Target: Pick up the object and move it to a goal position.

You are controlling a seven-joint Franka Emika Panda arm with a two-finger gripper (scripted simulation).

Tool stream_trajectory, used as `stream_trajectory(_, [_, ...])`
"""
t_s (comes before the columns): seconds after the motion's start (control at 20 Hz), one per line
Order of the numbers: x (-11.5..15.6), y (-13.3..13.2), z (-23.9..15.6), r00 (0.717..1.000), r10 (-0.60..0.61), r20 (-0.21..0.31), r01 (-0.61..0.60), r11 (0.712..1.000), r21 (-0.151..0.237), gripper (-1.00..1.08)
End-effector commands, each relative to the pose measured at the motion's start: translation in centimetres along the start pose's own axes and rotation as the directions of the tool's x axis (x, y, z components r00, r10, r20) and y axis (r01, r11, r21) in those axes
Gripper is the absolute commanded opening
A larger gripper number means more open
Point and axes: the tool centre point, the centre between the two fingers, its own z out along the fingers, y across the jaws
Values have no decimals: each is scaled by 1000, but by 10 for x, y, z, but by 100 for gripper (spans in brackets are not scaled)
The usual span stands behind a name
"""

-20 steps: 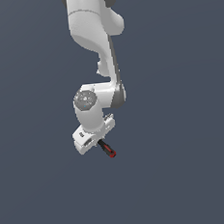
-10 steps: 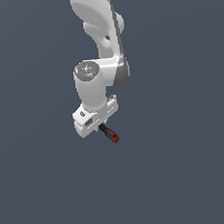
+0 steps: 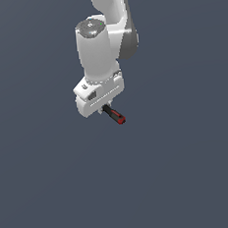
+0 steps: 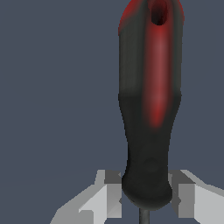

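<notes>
Background: flat, even slate-grey everywhere, no worktop edge or other surface visible in either view.
Change: arm (image 3: 105, 33) larger in the exterior view than half a second ago and shifted toward the upper centre; wrist more upright; screwdriver (image 3: 114, 115) kept in the same grasp throughout.
Gripper: white blocky gripper (image 3: 104, 107) closed around the screwdriver, pale fingers (image 4: 107, 199) pressed to both sides of the handle's narrow black end, almost no gap left.
Screwdriver place: just below centre of the exterior view, sticking out under the gripper toward lower right, clear of everything else.
Shapes and surfaces: handle (image 4: 151, 105) rounded, waisted, matte black with glossy red panels and a dark hole near the butt; thin dark shaft (image 4: 142, 217) barely visible between the fingers; arm links smooth white with a grey joint.
Obstructions: gripper body hides the shaft in the exterior view.
</notes>
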Motion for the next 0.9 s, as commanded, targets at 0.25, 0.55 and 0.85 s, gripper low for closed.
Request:
stream_trajectory(0.25, [-13,-35,-73,1000,0,-1,0,1000,-1,-100])
stream_trajectory(0.55, [-22,-59,-125,1000,-1,-2,1,1000,0,-100])
stream_trajectory(0.85, [-28,-76,-163,1000,0,-2,0,1000,0,-100])
